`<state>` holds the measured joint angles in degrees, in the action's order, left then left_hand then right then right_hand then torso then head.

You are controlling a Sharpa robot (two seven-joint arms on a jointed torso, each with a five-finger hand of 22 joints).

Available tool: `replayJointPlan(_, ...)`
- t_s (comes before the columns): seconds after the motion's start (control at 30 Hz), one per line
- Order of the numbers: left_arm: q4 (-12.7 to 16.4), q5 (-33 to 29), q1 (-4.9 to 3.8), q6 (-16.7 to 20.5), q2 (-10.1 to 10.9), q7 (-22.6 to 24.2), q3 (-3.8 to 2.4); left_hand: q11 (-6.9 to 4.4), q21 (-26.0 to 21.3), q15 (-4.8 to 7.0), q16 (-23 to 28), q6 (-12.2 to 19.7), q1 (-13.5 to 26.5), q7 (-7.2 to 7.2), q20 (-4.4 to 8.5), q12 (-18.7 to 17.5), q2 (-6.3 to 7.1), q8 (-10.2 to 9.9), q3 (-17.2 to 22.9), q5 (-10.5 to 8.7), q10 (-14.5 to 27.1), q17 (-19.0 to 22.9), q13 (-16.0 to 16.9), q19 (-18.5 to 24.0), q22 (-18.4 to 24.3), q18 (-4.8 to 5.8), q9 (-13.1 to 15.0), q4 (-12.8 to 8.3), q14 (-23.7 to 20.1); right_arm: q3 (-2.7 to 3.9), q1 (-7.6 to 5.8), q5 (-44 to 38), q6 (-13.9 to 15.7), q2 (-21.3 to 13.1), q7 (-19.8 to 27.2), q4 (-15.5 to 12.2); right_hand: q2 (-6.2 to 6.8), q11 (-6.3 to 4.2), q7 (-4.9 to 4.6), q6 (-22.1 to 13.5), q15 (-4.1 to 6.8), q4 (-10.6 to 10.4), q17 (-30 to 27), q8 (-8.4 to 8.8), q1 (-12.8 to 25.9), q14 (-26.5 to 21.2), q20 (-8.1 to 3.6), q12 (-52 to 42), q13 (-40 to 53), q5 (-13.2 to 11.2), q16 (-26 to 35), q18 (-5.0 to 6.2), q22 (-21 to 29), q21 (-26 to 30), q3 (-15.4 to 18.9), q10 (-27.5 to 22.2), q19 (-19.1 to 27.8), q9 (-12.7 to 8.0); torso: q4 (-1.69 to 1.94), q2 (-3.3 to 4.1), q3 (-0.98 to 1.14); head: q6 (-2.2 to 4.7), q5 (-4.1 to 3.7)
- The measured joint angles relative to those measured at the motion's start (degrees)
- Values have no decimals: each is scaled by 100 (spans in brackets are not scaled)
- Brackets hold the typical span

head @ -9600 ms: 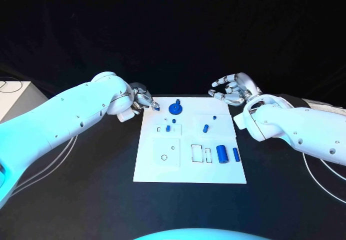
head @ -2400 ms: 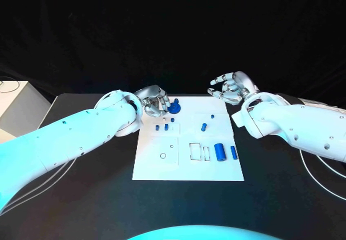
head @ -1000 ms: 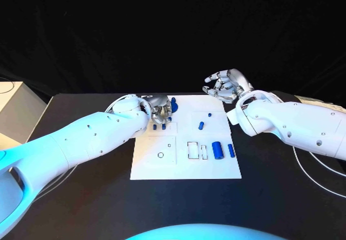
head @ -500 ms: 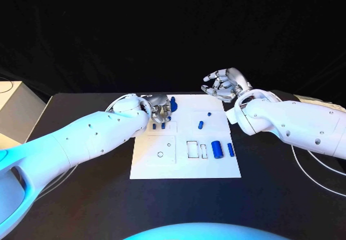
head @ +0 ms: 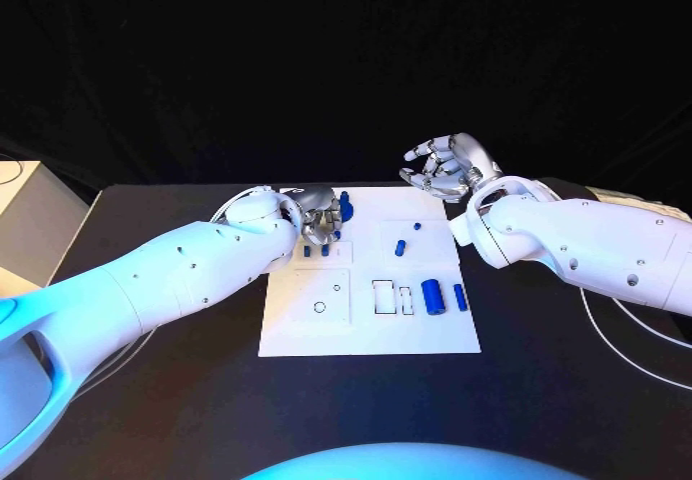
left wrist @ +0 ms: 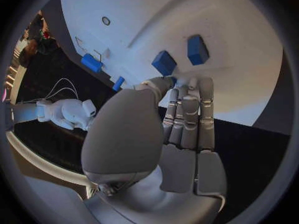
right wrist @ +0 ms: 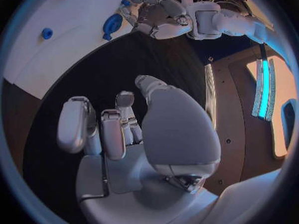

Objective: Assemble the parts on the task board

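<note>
The white task board (head: 369, 330) lies mid-table. My left hand (head: 320, 216) hovers over its far-left part, fingers pointing down. In the left wrist view its thumb meets the straight fingertips (left wrist: 187, 84) right beside two upright blue pegs (left wrist: 164, 63) (left wrist: 198, 50); I cannot tell whether anything is pinched. Those pegs (head: 306, 251) stand just nearer than the hand. A blue round knob (head: 346, 203) peeks out behind it. Two small blue pieces (head: 402, 246) sit mid-board, and two blue cylinders (head: 431, 297) lie at the right. My right hand (head: 447, 168) hangs beyond the far-right corner, loosely curled and holding nothing.
A white box (head: 18, 215) stands at the table's left edge. Cables (head: 635, 350) trail on the right side. Empty slots (head: 384, 297) and a round hole (head: 322, 308) mark the board's near half. The right wrist view shows my left hand (right wrist: 156, 17) by the knob (right wrist: 112, 24).
My left hand came from off the board's far-left corner onto the board, and a second peg now stands beside the first. Over the last second both hands barely moved.
</note>
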<state>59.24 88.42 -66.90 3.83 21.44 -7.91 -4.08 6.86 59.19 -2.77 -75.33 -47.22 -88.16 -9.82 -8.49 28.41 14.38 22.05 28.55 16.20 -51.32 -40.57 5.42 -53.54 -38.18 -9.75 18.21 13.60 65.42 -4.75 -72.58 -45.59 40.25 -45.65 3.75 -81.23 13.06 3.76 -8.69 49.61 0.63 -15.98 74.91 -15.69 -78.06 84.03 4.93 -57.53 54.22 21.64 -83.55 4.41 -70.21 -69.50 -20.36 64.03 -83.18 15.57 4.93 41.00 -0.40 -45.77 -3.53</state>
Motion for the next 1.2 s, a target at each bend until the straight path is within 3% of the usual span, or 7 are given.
replayJointPlan(0.6,-67,-17,-13,-55,-68,8,19,-29,95,0,-167,-30,0,30,0,-35,0,0,55,0,-114,-198,-41,0,-60,0,-8,-55,144,0,0,1,-1,10,0,-17,0,-17,10,-10,0,0,0,0,0,0,0,0,-14,0,0,0,-11,0,0,-17,0,5,-2,-11,5,-40,-30)
replayJointPlan(1.2,-93,-37,-25,-146,-103,90,40,-111,310,98,-402,-400,-77,71,41,-44,-77,0,236,-20,-484,-442,-31,41,-205,1,-8,-270,352,0,0,2,-6,17,-2,-22,0,-16,11,-11,0,-16,0,0,0,0,0,0,-13,0,0,0,-29,0,-16,-16,0,4,2,-9,-1,-59,-42)
